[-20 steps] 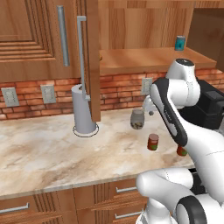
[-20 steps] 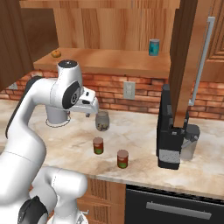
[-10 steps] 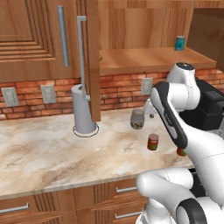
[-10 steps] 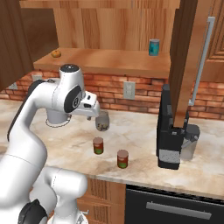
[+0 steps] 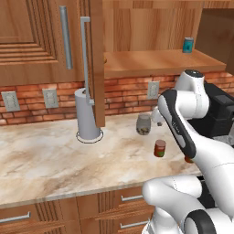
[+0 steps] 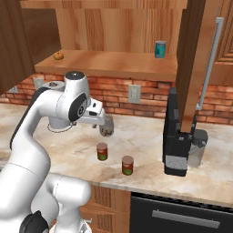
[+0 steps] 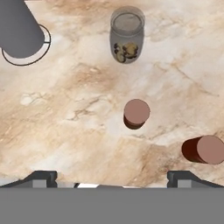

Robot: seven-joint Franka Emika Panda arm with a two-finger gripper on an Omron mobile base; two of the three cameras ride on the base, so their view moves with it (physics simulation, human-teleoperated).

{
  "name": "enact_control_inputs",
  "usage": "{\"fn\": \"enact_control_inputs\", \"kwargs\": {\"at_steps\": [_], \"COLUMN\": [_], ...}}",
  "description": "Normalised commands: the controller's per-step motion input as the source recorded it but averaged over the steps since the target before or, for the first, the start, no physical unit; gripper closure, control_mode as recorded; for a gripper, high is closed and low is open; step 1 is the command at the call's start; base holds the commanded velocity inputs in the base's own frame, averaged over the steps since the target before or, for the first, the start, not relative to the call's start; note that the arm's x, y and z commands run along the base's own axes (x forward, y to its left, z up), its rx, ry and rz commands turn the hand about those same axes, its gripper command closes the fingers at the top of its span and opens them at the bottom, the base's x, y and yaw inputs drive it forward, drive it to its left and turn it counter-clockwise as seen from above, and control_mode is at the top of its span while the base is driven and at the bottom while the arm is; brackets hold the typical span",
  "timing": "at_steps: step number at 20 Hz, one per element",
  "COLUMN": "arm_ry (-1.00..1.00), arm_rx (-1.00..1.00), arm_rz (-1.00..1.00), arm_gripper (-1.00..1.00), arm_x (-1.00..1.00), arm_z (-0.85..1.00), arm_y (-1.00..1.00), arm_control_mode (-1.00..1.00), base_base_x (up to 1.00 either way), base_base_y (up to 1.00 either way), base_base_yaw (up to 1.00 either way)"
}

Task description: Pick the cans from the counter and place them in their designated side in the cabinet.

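Pincer [image 7: 112, 175] jaws were spread wide above the counter [image 7: 65, 131], nothing held. Nearest can [image 7: 136, 113] stood below the jar [image 7: 127, 35]; centring over it before descent seemed advisable.

Small red cylindrical can [image 5: 160, 148] upright on the beige marbled stone worktop [image 5: 50, 160]. Greyish glass jar [image 5: 143, 124] just behind it, toward the brick wall. Tall grey cylinder [image 5: 87, 115] well left of the can. Teal-blue can [image 5: 188, 45] above, on the wooden cabinet shelf [image 5: 151, 61].

Bare counter [image 7: 65, 127] around cans [image 7: 136, 113]
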Motion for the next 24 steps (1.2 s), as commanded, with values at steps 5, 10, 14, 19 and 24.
{"fn": "enact_control_inputs", "kwargs": {"at_steps": [5, 10, 14, 19, 24], "arm_ry": [0.00, -0.01, -0.03, -0.01, 0.00], "arm_rx": [0.00, 0.00, 0.00, 0.00, -0.01], "arm_rz": [0.00, 0.00, 0.00, 0.00, 0.00], "arm_gripper": [-1.00, -1.00, -1.00, -1.00, -1.00], "arm_x": [0.00, 0.00, 0.00, 0.00, 0.00], "arm_z": [-0.14, -0.17, -0.19, -0.18, -0.16], "arm_y": [-0.09, -0.06, -0.04, -0.06, -0.10], "arm_control_mode": [-1.00, -1.00, -1.00, -1.00, -1.00], "base_base_x": [0.00, 0.00, 0.00, 0.00, 0.00], "base_base_y": [0.00, 0.00, 0.00, 0.00, 0.00], "base_base_yaw": [0.00, 0.00, 0.00, 0.00, 0.00]}}
